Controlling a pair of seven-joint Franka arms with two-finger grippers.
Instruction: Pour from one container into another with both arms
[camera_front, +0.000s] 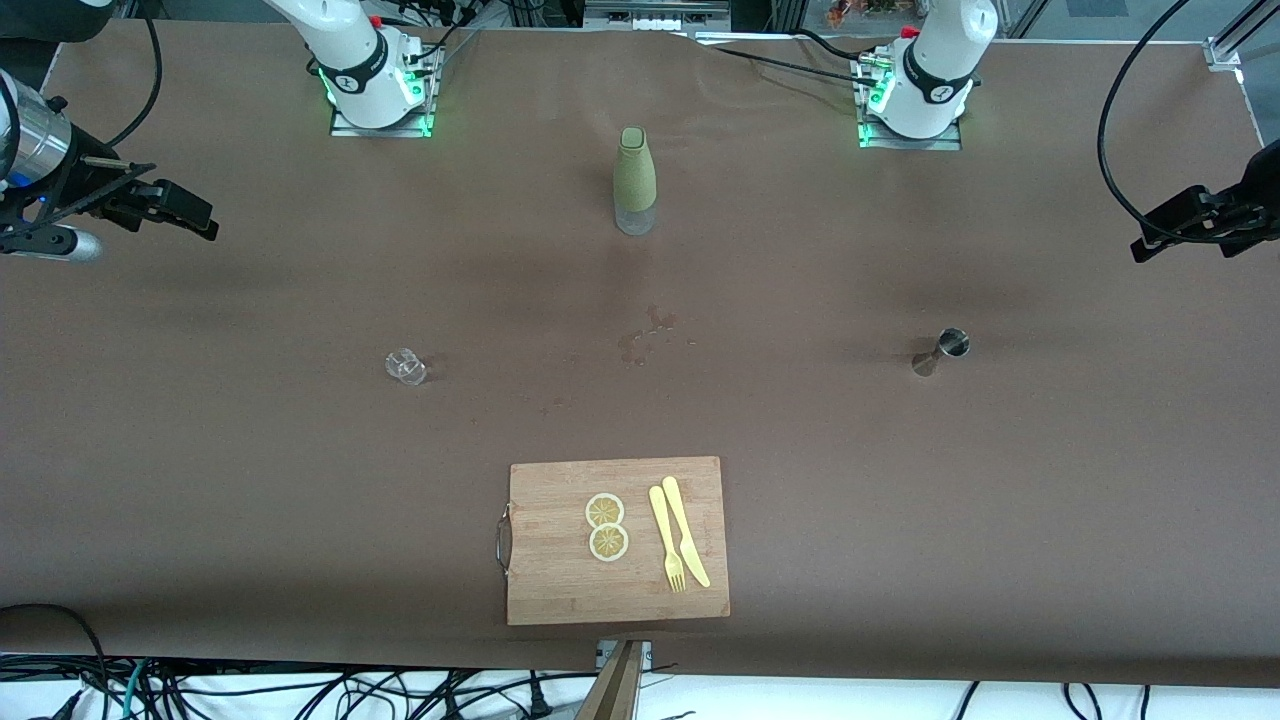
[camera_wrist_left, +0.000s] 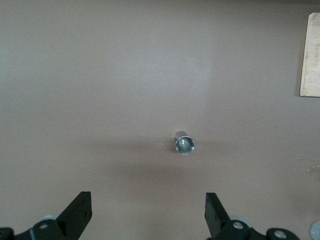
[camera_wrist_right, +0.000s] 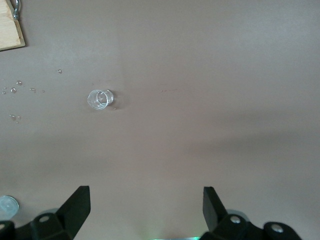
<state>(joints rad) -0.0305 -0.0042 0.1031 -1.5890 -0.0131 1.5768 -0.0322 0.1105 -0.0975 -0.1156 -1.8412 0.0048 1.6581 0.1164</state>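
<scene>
Both grippers hang released, nothing held: left gripper (camera_front: 1160, 232) at the frame's right edge, right gripper (camera_front: 185, 212) at its left edge. Jigger (camera_front: 941, 351) stands mid-right, glass (camera_front: 405, 366) mid-left. Risk: either small, light vessel tips under an off-centre grasp.

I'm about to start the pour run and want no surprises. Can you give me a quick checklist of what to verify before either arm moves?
1. Left hand open, empty, up over the table's left-arm end: ok.
2. Right hand open, empty, up over the right-arm end: ok.
3. Metal jigger upright, untouched: ok.
4. Small clear glass upright, untouched: ok.
5. Contents of jigger and glass: cannot tell.
6. Table dry: not ok, droplets between glass and jigger.
</scene>
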